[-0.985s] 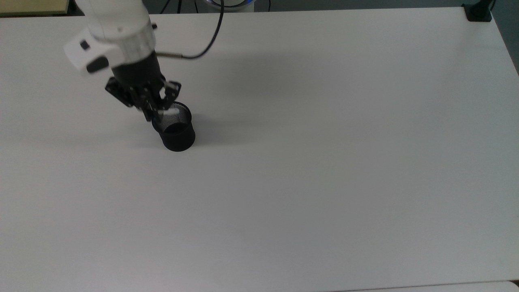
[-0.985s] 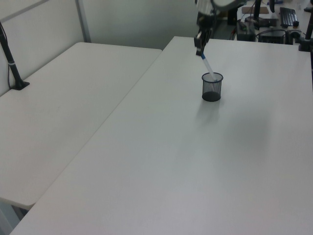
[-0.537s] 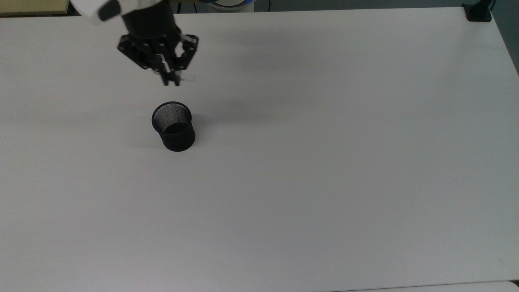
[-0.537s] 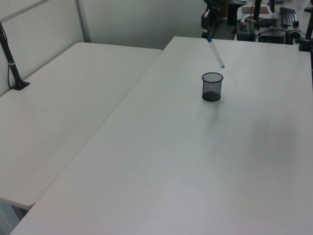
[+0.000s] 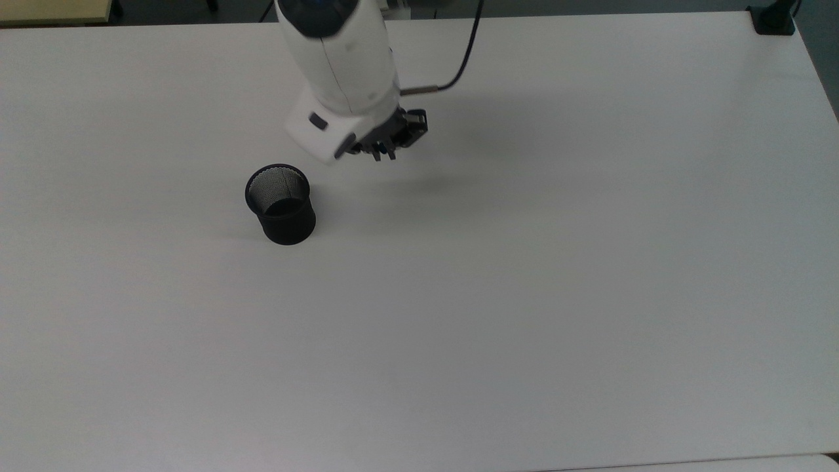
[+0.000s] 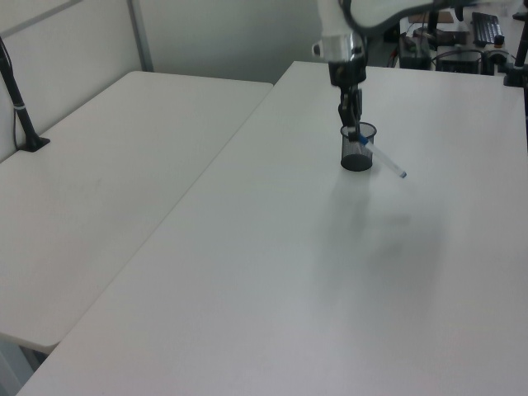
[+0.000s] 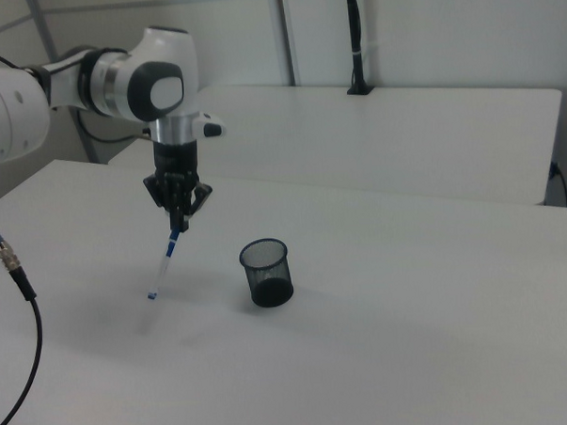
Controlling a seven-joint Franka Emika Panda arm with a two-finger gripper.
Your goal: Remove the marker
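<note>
On the white table (image 7: 384, 359), nearest the right view's camera, black mesh cup (image 7: 265, 273) stands upright, open end up, nothing visible inside it. At the cup's 9 o'clock in the right view, well apart from it, marker (image 7: 163, 266) hangs in the air, tilted, free end low at 7 o'clock, blue cap end up at 1 o'clock. Gripper (image 7: 178, 222) is clamped on that cap end, fingers pointing down at the table, white arm (image 7: 127, 83) rising behind it to 10 o'clock.

Top view: cup (image 5: 280, 204) sits left of centre; gripper (image 5: 385, 152) is at its 2 o'clock, mostly under the white wrist, marker not discernible there. Black cable (image 5: 459, 59) loops off the arm toward 12 o'clock.

Left view: gripper (image 6: 351, 122) overlaps the cup (image 6: 357, 148) in the line of sight; marker (image 6: 381, 153) slants from the fingers down to 4 o'clock, tip clear of the table. Second table (image 6: 107, 165) lies at the left view's 9 o'clock.
</note>
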